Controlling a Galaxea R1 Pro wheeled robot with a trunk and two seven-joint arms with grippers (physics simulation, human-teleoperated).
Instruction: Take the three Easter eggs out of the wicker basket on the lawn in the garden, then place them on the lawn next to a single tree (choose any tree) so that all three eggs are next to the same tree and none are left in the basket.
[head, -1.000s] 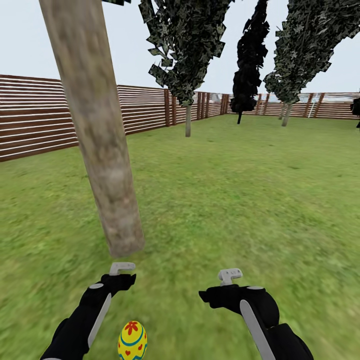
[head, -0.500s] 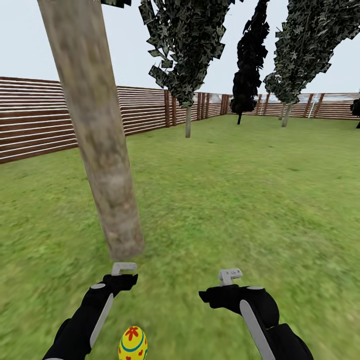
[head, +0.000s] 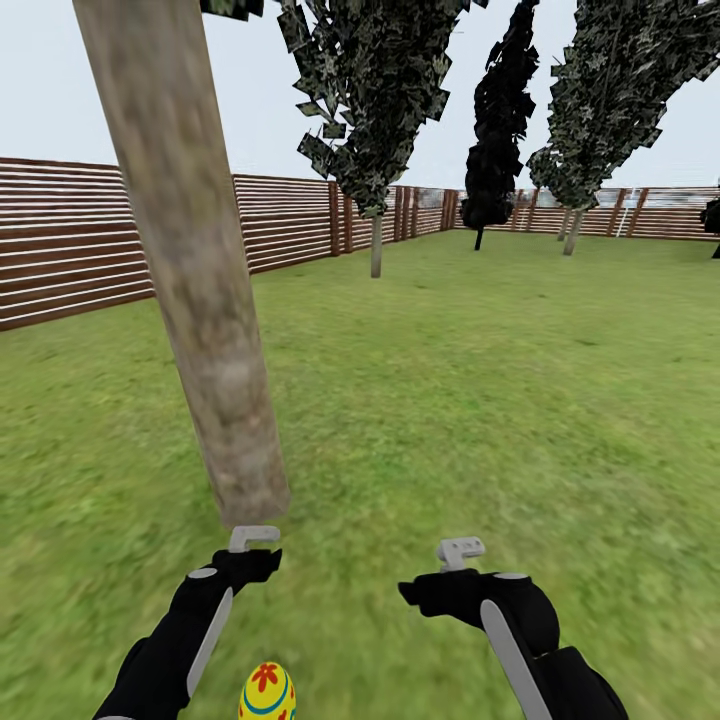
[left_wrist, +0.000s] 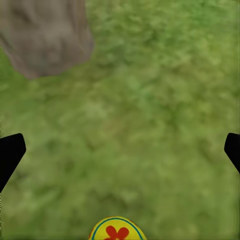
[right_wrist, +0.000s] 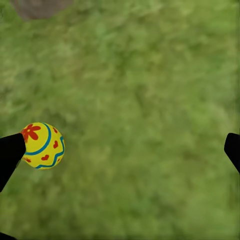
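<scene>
One Easter egg (head: 266, 692) lay on the lawn (head: 480, 400) near the foot of the thick leaning tree (head: 200, 300) — between the two arms, closer to the left one. The left claw (left_wrist: 120, 150) and the right claw (right_wrist: 120, 150) both hung released above the grass — each empty, fingers wide apart.

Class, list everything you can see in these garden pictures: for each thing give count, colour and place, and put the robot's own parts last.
Easter egg: one, yellow with red flower and blue bands, on the grass near the tree base.
Tree: one, thick grey-brown leaning trunk, left of centre.
Thin-trunked trees: two, grey-green foliage, near the fence.
Cypress-like tree: one, dark, by the far fence.
Fence: brown slats, edging the lawn.
Lawn: mottled green, throughout.
Left gripper: black, open.
Right gripper: black, open.
</scene>
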